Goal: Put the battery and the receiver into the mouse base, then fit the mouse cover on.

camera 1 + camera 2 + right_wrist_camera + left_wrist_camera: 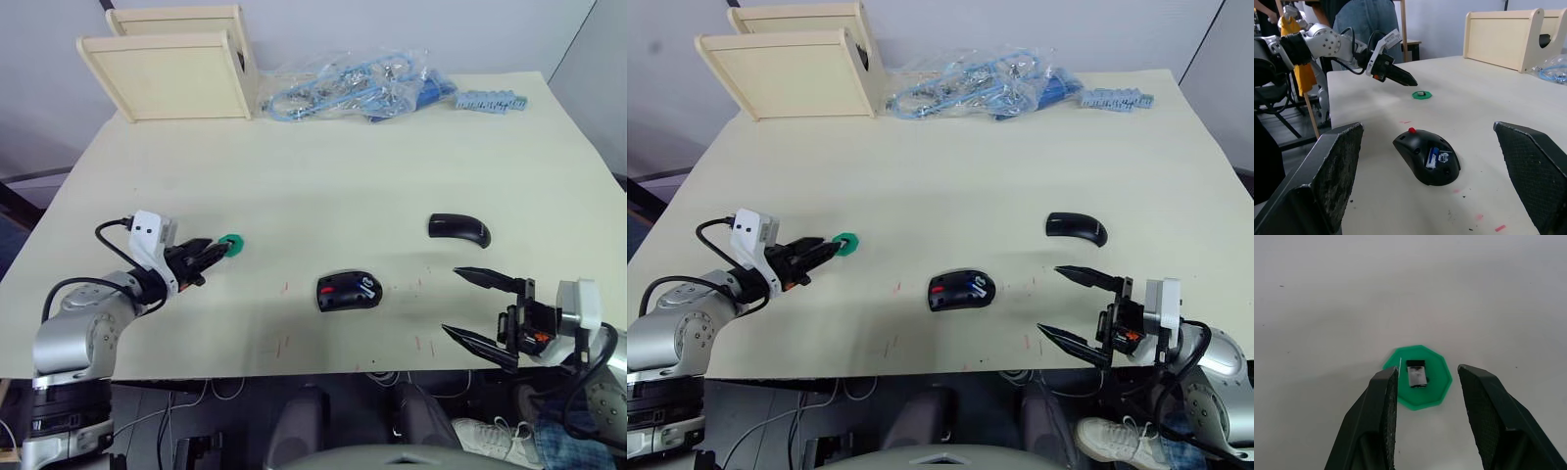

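- Left claw [1425, 396]: fingers spread apart, nothing between them, poised just short of the green disc [1418, 377] on the tabletop [323, 166]. In the head views its tips sit right at the near-left edge of the disc.
- Receiver [1416, 373]: small black stub with a shiny metal face, lying flat on top of the green disc, roughly centred. Not touched by either finger.
- Right claw [480, 308]: fingers wide apart and empty, near the front right edge of the tabletop, pointing toward the mouse base [349, 291] but clearly apart from it.
- Mouse base: rests near the front middle of the tabletop, open side up. Red parts show inside; the right wrist view shows a red scroll wheel at the end toward the left arm.
- Battery [1433, 159]: white with blue bands, lying inside the mouse base in its compartment.
- Mouse cover [458, 228]: glossy black shell, lying on the tabletop to the right of the base and farther back, well apart from it and from both claws.
- Back of tabletop: a pale wooden box [181, 64] at the left rear, and a clear bag of blue parts [362, 88] beside it toward the middle.
- Small red marks are scattered on the tabletop around the base.
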Available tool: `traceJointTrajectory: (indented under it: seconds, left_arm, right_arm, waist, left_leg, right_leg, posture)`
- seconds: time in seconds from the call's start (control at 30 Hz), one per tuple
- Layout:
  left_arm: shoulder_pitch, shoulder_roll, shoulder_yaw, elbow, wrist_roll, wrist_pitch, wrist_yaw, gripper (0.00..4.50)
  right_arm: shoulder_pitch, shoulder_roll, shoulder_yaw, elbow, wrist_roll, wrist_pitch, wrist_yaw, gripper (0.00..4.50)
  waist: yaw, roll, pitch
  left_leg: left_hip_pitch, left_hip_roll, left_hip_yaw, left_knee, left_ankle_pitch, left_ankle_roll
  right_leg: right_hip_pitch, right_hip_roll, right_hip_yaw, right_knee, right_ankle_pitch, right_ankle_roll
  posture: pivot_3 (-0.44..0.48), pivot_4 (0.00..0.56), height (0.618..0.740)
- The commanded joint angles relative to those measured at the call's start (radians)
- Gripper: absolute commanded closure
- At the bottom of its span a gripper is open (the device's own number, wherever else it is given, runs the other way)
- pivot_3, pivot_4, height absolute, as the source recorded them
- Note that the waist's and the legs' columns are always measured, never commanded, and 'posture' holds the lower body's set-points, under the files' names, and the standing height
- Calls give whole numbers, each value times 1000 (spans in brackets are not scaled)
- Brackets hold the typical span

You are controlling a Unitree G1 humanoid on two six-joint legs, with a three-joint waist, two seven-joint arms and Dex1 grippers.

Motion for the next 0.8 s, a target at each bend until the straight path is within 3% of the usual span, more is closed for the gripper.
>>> traceJointTrajectory:
  seconds: [0.03, 0.13, 0.57, 0.67, 0.8]
  left_arm:
    - [-4, -6, 13, -6, 7, -33, 13, 2952]
    - [-1, -7, 12, -1, 11, -41, 11, 4214]
    - [1, 2, -11, 10, 25, -76, -26, 4214]
    - [6, 1, -9, 14, 26, -88, -35, 3525]
    - [9, 1, -10, 31, 37, -108, -42, 3525]
  right_arm:
    - [6, 7, 2, -45, 6, -13, -11, 0]
    - [6, 11, 8, -48, 6, -11, -15, 0]
    - [22, 22, 23, -65, 1, -14, -30, 0]
    - [27, 23, 27, -69, 1, -14, -37, 0]
    - [34, 22, 29, -74, 2, -13, -41, 0]
  waist:
    - [0, 0, 0]
    - [1, 0, 0]
    - [0, 0, 0]
    - [0, 0, 0]
    - [0, 0, 0]
  left_leg:
    - [0, 0, 0, 0, 0, 0]
    - [0, 0, 0, 0, 0, 0]
    - [0, 0, 0, 0, 0, 0]
    - [0, 0, 0, 0, 0, 0]
    - [0, 0, 0, 0, 0, 0]
  right_leg:
    - [0, 0, 0, 0, 0, 0]
    - [0, 0, 0, 0, 0, 0]
    - [0, 0, 0, 0, 0, 0]
    - [0, 0, 0, 0, 0, 0]
    - [0, 0, 0, 0, 0, 0]
  posture:
    - [0, 150, 740]
    - [0, 150, 740]
    - [0, 150, 740]
    - [0, 150, 740]
    - [0, 150, 740]
